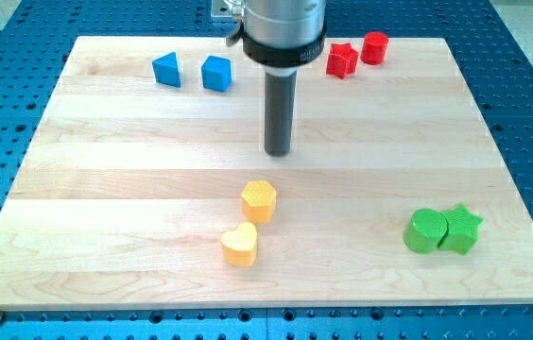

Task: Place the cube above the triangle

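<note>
A blue cube (216,73) sits near the view's top, left of centre, on the wooden board (106,170). A blue triangle block (166,69) lies just to its left, a small gap between them. My tip (278,152) is at the end of the dark rod, below and to the right of the cube, clear of every block.
A red star-like block (341,59) and a red cylinder (374,47) sit at the top right. A yellow hexagon (259,200) and a yellow heart (240,245) lie below my tip. A green cylinder (424,231) and a green star (461,229) touch at the lower right.
</note>
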Controlling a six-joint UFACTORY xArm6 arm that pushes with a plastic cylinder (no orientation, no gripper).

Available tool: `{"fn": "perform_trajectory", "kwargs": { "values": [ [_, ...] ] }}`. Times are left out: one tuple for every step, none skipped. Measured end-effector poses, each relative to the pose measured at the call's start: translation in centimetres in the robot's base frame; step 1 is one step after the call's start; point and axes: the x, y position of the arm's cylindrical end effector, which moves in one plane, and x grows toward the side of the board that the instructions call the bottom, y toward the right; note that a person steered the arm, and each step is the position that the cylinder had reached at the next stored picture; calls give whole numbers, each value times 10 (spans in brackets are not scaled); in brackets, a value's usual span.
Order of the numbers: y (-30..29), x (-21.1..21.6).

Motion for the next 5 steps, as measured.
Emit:
{"fn": "perform_trajectory", "kwargs": {
  "values": [
    [-2, -59],
    [-41, -98],
    [-93, -128],
    [-169, -131],
    [-178, -131]
  ]
}}
